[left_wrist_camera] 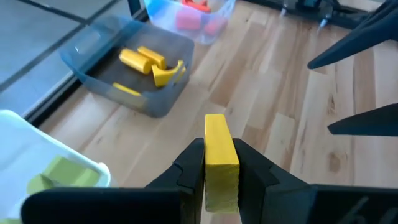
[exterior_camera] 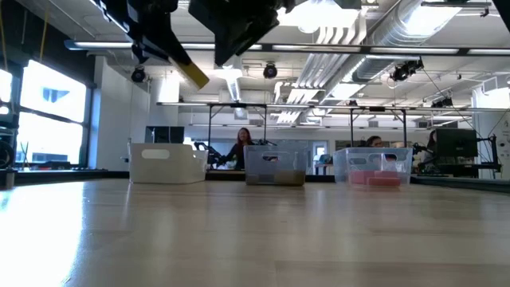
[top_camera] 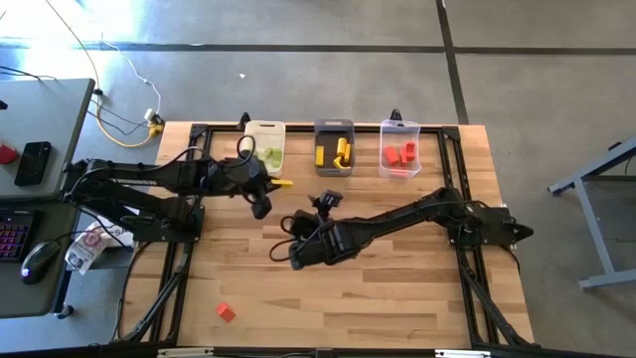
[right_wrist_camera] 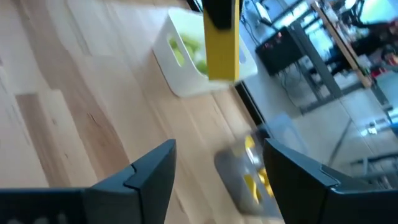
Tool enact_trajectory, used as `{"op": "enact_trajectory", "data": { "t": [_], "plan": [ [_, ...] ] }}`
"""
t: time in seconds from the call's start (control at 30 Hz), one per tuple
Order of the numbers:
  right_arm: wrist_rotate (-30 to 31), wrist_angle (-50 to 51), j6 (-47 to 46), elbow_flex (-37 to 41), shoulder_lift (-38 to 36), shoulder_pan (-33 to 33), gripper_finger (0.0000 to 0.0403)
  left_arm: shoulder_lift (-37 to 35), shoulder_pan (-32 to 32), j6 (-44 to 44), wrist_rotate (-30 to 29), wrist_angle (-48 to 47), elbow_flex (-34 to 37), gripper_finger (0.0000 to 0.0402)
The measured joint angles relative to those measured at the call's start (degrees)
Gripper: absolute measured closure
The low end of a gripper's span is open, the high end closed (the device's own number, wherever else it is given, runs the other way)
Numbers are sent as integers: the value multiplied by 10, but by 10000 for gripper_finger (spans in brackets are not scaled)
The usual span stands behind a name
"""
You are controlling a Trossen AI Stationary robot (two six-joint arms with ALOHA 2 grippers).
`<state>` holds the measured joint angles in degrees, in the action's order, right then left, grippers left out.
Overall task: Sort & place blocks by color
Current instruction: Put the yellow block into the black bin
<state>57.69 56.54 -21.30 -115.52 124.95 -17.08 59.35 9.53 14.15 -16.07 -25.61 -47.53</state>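
Clamped between the left claw's [left_wrist_camera: 221, 171] fingers, a yellow bar [left_wrist_camera: 220, 160] hangs near the grey bin [left_wrist_camera: 102, 74]; next, carry it over. Right claw [right_wrist_camera: 214, 177] waits spread.

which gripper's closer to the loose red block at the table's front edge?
Right. The right gripper, fingers open, hangs mid-table, up and to the right of the red block. The left gripper, shut on a yellow bar, sits farther back near the bins.
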Motion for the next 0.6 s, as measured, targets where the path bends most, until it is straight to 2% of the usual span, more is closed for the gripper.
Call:
{"op": "enact_trajectory", "data": {
  "t": [0.17,0.37,0.6],
  "plan": [
    [0,86,-80,0,0,6,176,0,20,-35,0,25,0,355],
    [-6,156,-129,0,0,14,176,0,40,-78,8,61,0,355],
    [-7,205,-184,0,-9,17,176,17,84,-112,53,111,0,355]
  ]
}}
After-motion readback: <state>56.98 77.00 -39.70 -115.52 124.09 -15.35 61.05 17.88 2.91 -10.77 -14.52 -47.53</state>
